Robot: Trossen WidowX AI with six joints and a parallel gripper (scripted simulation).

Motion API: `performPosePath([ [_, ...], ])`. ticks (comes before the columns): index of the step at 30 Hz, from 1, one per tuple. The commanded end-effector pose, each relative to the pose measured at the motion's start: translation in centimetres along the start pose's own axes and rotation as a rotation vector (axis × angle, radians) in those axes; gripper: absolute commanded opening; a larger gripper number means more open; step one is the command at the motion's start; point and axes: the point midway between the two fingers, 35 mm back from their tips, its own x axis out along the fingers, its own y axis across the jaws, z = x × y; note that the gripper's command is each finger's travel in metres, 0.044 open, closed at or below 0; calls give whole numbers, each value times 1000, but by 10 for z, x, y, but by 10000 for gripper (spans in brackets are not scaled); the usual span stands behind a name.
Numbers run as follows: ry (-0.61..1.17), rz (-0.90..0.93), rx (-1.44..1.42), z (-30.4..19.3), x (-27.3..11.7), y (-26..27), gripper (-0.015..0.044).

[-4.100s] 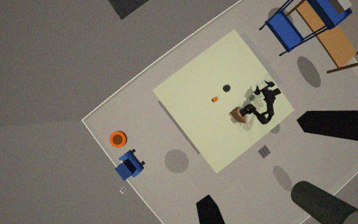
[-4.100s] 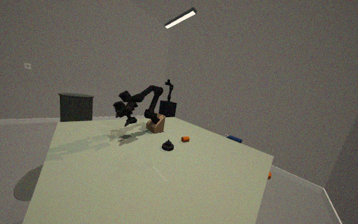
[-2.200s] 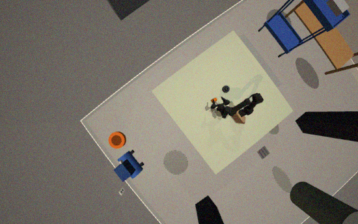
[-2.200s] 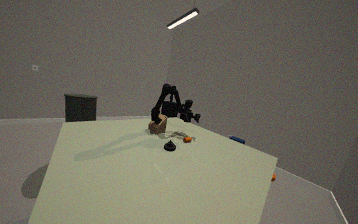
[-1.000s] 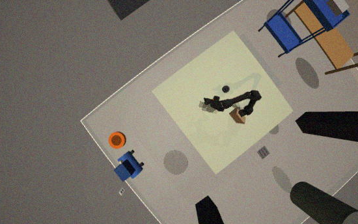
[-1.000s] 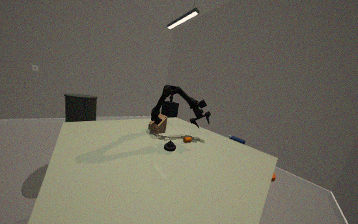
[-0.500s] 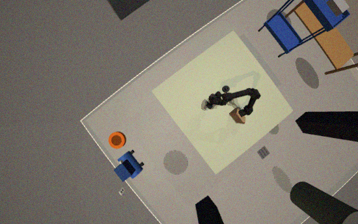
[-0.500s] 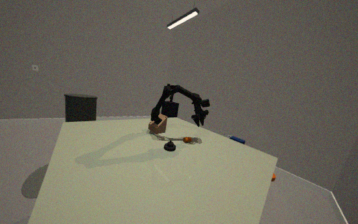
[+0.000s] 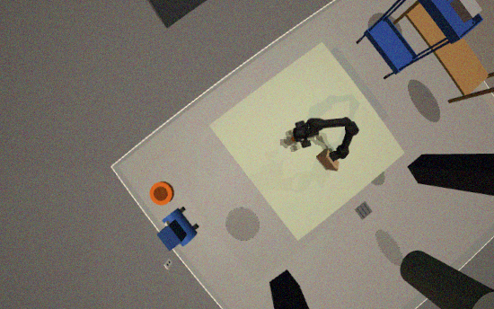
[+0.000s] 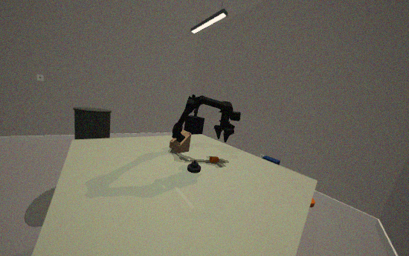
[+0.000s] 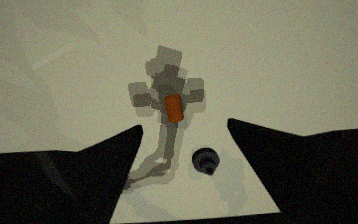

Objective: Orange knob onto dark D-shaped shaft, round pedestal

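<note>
The orange knob [image 9: 293, 139] [image 10: 214, 159] [image 11: 174, 108] lies on its side on the pale table top, in the arm's shadow. The dark round pedestal [image 10: 194, 168] [image 11: 204, 156] stands upright a short way from it, with its shaft on top; in the top view the arm hides it. The shaft's flat side cannot be made out. My gripper [image 10: 221, 138] [image 11: 184, 125] is wide open and empty, pointing down high above the table. In the wrist view the knob shows just beyond the fingertips and the pedestal shows between the fingers.
The pale table top [image 9: 296, 216] [image 10: 163, 231] carries the arm's brown base block [image 9: 328, 160] [image 10: 181, 143]. A blue chair [image 9: 391, 45], an orange ring-shaped object [image 9: 152, 193] and a blue object [image 9: 184, 226] are off the table.
</note>
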Motion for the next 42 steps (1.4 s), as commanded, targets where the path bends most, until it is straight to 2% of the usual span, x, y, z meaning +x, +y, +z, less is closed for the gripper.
performPosePath([
  [1,14,41,-105,-8,-5,1,440],
  [8,14,41,-105,-7,3,1,440],
  [16,17,39,-104,-16,92,18,440],
  [20,17,39,-104,-16,96,14,440],
  [24,18,38,-104,-16,118,15,440],
  [42,19,38,-104,-16,140,15,440],
])
